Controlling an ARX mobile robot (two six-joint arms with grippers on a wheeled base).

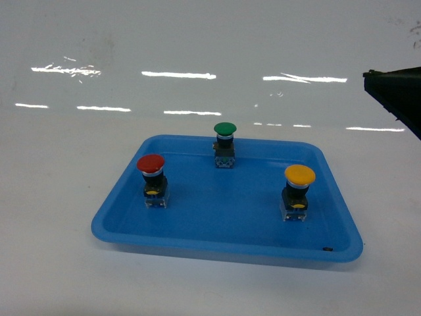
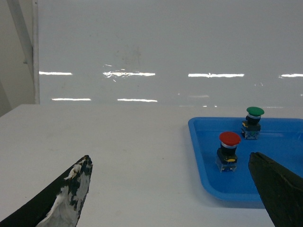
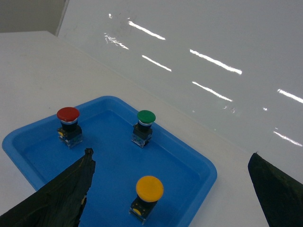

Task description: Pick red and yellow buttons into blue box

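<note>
- Blue tray (image 1: 197, 227) on white table (image 1: 52, 197), holds 3 upright buttons, all apart.
- Red button (image 1: 153, 180) near-left, yellow button (image 1: 297, 191) near-right, green button (image 1: 224, 143) at back.
- Left gripper (image 2: 170, 189) & right gripper (image 3: 170, 189): jaws spread wide, gripping nothing.
- Blue box: the blue tray.

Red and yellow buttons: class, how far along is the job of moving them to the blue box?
The job looks done. The red button and yellow button both stand upright in the shallow blue tray, beside the green button. Nothing is in hand: the left claw and right claw are open and empty. Neither pick remains. The blue box is the tray.
</note>
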